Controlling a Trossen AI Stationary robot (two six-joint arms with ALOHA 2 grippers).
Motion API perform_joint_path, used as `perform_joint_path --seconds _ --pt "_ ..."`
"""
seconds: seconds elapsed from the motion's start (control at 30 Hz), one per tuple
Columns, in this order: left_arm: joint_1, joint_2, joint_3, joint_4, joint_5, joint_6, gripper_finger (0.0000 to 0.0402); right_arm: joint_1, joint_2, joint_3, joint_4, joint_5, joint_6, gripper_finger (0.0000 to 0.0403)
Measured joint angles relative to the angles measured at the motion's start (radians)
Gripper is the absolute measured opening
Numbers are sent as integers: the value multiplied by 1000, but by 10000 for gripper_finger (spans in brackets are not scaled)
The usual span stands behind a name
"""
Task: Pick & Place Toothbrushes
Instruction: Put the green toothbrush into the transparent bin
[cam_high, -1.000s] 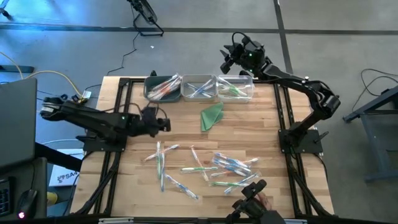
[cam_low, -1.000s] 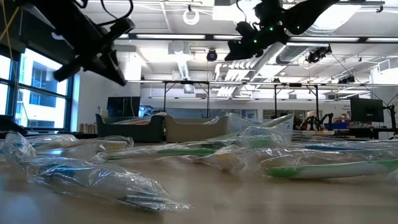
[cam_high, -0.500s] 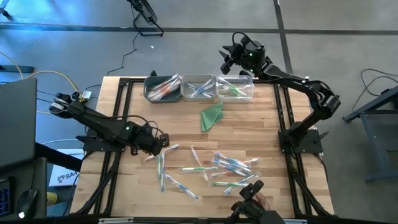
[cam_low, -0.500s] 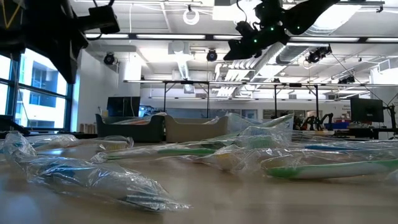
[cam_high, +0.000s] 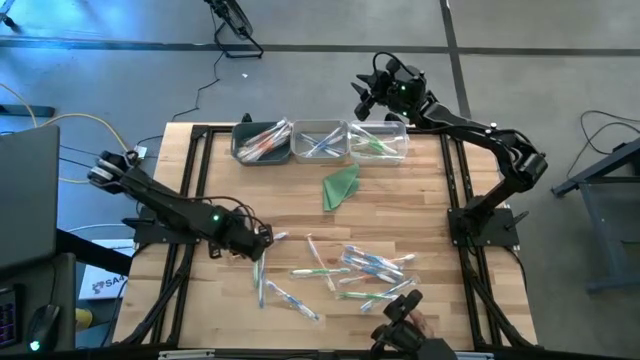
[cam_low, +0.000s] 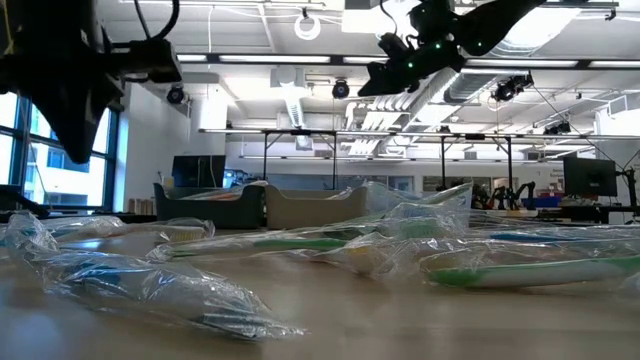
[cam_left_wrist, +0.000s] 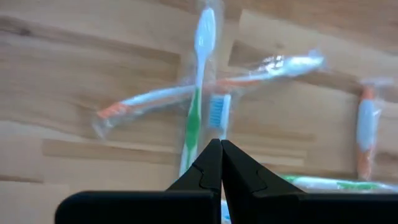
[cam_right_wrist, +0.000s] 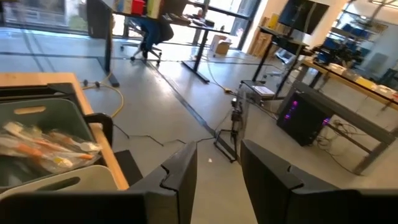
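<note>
Several wrapped toothbrushes (cam_high: 340, 270) lie scattered on the near half of the wooden table; they also show in the low view (cam_low: 330, 245). My left gripper (cam_high: 264, 240) hovers over the left end of this scatter, shut and empty. In the left wrist view its fingertips (cam_left_wrist: 216, 146) point at a green toothbrush (cam_left_wrist: 194, 106) lying across an orange one (cam_left_wrist: 149, 102), with a blue one (cam_left_wrist: 217, 112) beside them. My right gripper (cam_high: 364, 96) is open and empty, beyond the table's far edge by the bins; it also shows in the right wrist view (cam_right_wrist: 217, 165).
Three bins stand in a row at the far edge, left (cam_high: 262, 142), middle (cam_high: 320, 140) and right (cam_high: 378, 140), each holding toothbrushes. A folded green triangle (cam_high: 341, 187) lies mid-table. A dark device (cam_high: 405, 315) sits at the near edge. Black frame rails run along both sides.
My left gripper has moved toward the table's near edge and down, from mid-left of the table to just above the left cluster of toothbrushes. My right arm has kept still. No toothbrush has moved.
</note>
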Motion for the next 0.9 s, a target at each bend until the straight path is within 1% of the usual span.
perform_joint_path --seconds 0.23,0.33,0.4,0.47,0.53,0.6,0.77,0.83,0.9 --pt "0 44 -1 60 46 -27 6 0 0 0 -11 -62 1 116" --pt "0 53 2 90 57 -18 6 0 5 0 -20 -67 1 116" --pt "0 61 -1 79 68 -19 6 0 9 0 -23 -67 0 116" --pt "0 75 0 91 105 -37 12 0 11 0 -24 -71 0 116" --pt "0 86 -1 84 145 -53 26 0 11 0 -23 -71 -1 116" --pt "0 100 -1 98 180 -58 49 0 11 0 -22 -74 0 116" --pt "0 124 1 102 191 -71 119 0 11 0 -25 -72 3 116" --pt "0 130 -2 82 191 -78 136 0 11 0 -31 -72 2 116" --pt "0 143 1 94 192 -78 143 0 11 0 -39 -72 1 116"
